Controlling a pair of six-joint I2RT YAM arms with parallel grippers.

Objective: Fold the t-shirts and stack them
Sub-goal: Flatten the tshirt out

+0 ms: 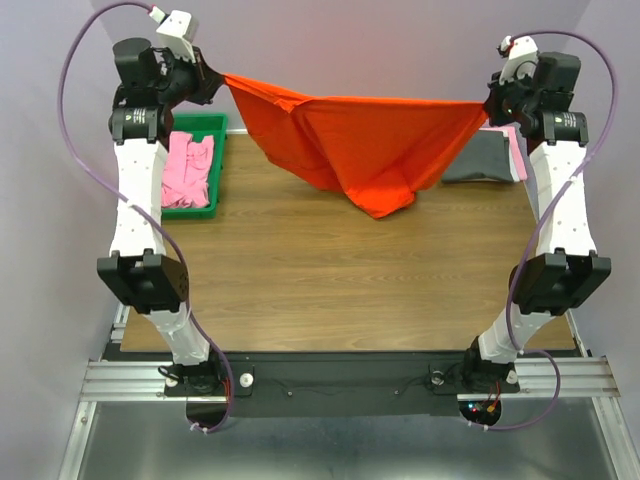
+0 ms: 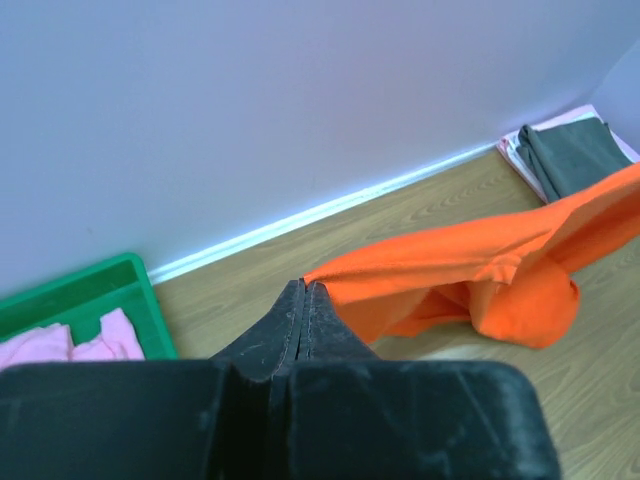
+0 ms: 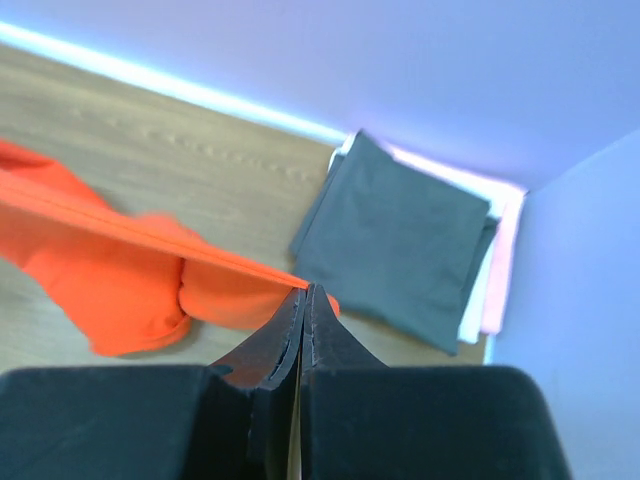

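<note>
Top external view: orange t-shirt (image 1: 365, 150) hangs stretched above the table (image 1: 300, 270). One upper corner is clamped in the left gripper (image 1: 220, 78), the other in the right gripper (image 1: 487, 103), with the cloth sagging between them.

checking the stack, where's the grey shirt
Top view: the folded grey shirt lies at the far right corner of the table, by the right gripper.

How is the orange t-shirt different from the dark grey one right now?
The orange t-shirt hangs unfolded between the left gripper and right gripper; the dark grey t-shirt lies folded. Orange is gripped at both ends; grey tops a stack, untouched. Both are plain cloth.
</note>
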